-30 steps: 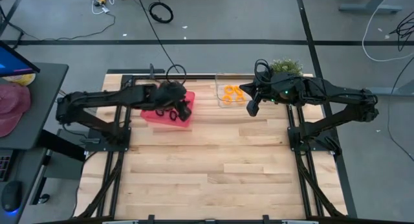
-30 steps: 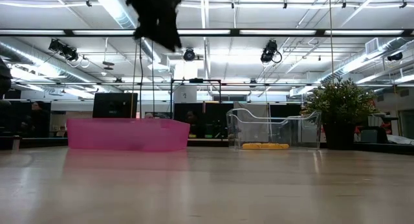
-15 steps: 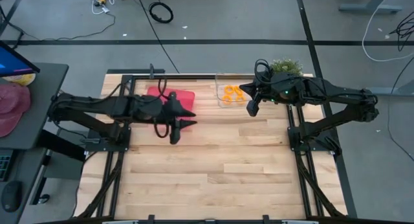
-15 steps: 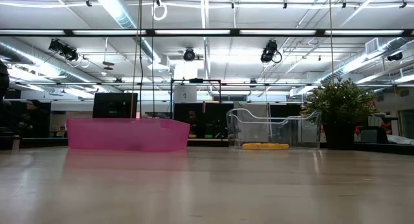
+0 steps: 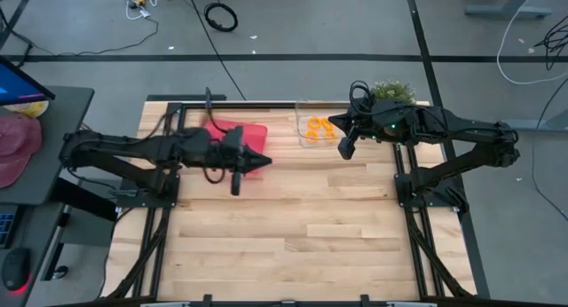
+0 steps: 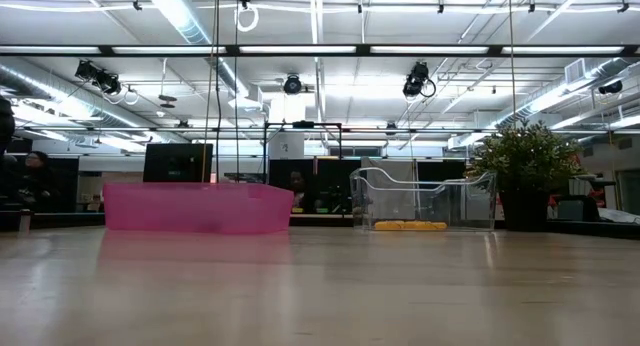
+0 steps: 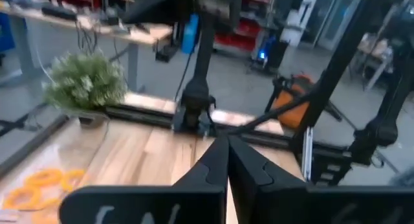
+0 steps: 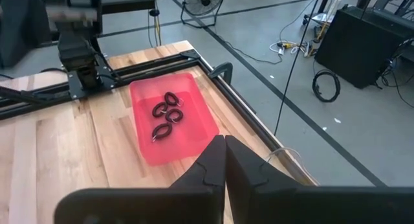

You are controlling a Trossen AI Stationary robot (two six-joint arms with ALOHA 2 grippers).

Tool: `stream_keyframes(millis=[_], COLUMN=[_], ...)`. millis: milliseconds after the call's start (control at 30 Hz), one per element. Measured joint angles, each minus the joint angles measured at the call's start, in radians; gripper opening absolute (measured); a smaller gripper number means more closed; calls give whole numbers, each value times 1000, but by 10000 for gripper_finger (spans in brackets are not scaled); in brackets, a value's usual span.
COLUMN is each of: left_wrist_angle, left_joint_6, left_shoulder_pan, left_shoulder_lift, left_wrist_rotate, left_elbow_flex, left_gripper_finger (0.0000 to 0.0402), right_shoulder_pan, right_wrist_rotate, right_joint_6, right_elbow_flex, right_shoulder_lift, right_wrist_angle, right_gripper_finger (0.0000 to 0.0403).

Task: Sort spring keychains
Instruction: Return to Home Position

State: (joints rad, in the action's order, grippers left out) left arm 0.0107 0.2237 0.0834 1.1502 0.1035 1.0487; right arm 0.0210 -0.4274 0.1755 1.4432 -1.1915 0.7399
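Several black spring keychains (image 8: 167, 114) lie on the floor of a pink tray (image 5: 245, 134) at the table's far left. Several orange spring keychains (image 5: 316, 128) lie in a clear bin (image 6: 420, 198) to the tray's right. My left gripper (image 5: 266, 161) is shut with nothing in it; it points level toward the table's right, just past the tray's near right corner. My right gripper (image 5: 344, 150) is also shut with nothing in it and hangs in the air beside the clear bin's near right corner.
A potted plant (image 5: 391, 90) stands at the table's far edge, right of the clear bin. The black frame rails (image 5: 222, 103) run along the far edge. Bare wooden tabletop (image 5: 293, 227) fills the near half.
My left gripper has risen from over the pink tray, going out of the top of the low view. It has tipped from pointing down to level, moved a little toward the table's right edge, and shut on nothing. The tray and the keychains have stayed in place.
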Motion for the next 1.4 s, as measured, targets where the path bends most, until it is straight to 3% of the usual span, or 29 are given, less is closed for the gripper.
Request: stream_keyframes(millis=[133, 367, 633, 1067, 1400], left_wrist_angle=[-49, -306, -329, -68, 120], left_joint_6=[-22, -18, -38, -82, -103], left_shoulder_pan=[-16, -38, -34, -34, -34], left_shoulder_lift=[-92, -324, -591, -957, -1141], left_wrist_rotate=[36, 34, 34, 34, 68], left_elbow_flex=[-59, -291, -424, -470, -469], left_gripper_finger=[8, 3, 2, 1, 1], right_shoulder_pan=[-1, -1, -1, -1, -1], right_wrist_rotate=[1, 21, 27, 26, 26], right_joint_6=[7, 27, 52, 78, 79], right_elbow_flex=[0, 0, 0, 0, 0], right_shoulder_lift=[0, 0, 0, 0, 0], right_wrist_angle=[0, 4, 8, 8, 8], right_gripper_finger=[8, 8, 8, 8, 8])
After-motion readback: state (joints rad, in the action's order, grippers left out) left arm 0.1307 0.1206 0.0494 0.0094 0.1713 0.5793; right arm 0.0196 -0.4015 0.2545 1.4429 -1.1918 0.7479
